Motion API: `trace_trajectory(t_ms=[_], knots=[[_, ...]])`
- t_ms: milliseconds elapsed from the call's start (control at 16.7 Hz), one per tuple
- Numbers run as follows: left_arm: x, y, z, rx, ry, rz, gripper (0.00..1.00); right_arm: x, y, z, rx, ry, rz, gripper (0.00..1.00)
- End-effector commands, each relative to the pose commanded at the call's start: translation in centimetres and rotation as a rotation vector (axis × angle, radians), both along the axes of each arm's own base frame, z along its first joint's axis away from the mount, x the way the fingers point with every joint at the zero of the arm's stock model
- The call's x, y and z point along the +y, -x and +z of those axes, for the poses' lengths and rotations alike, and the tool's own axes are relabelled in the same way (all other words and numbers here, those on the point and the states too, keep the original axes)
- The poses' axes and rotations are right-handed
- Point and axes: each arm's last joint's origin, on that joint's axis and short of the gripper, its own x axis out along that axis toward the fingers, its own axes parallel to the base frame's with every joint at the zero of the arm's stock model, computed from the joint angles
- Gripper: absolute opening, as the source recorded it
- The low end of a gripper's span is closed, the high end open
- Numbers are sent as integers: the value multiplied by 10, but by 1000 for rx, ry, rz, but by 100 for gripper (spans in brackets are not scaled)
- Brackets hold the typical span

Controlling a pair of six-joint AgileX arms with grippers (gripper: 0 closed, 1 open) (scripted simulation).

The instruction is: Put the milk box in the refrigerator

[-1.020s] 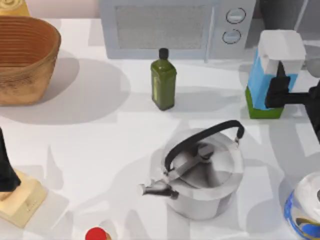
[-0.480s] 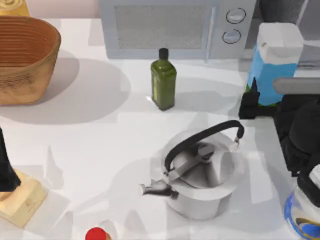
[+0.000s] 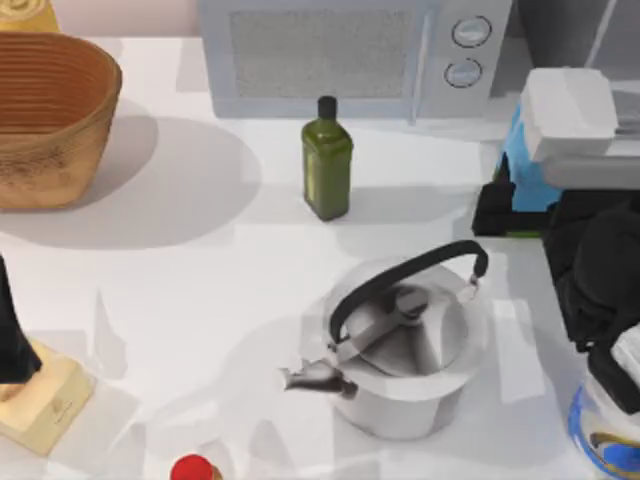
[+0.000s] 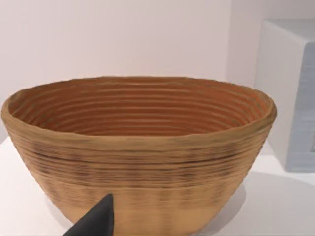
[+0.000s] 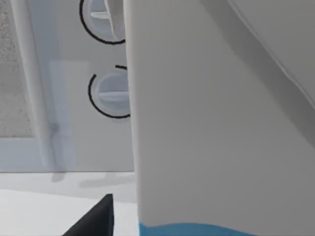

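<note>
Since a second ago the tall light-blue milk box with the white folded top (image 3: 560,125) has tipped a little toward the front right, still on the table, by the plain grey metallic refrigerator (image 3: 570,30). My right gripper (image 3: 505,205) is open at its lower body, just right of the grey microwave (image 3: 350,55). My left arm sits parked at the table's left edge.

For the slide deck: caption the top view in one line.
Right pincer open at the milk box beside the microwave, behind the kettle; left arm parked at the table's left edge.
</note>
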Motion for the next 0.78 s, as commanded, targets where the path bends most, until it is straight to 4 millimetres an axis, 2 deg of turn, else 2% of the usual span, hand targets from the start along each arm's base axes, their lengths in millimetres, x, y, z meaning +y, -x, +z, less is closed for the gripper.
trace_trajectory(t_ms=[240, 480, 780], knots=[[0, 0, 0, 0, 0, 0, 100, 1, -6, 0, 18, 9, 4, 100], [0, 0, 0, 0, 0, 0, 100, 1, -25, 2, 20, 9, 4, 100], [0, 0, 0, 0, 0, 0, 100, 1, -45, -8, 21, 9, 4, 100]])
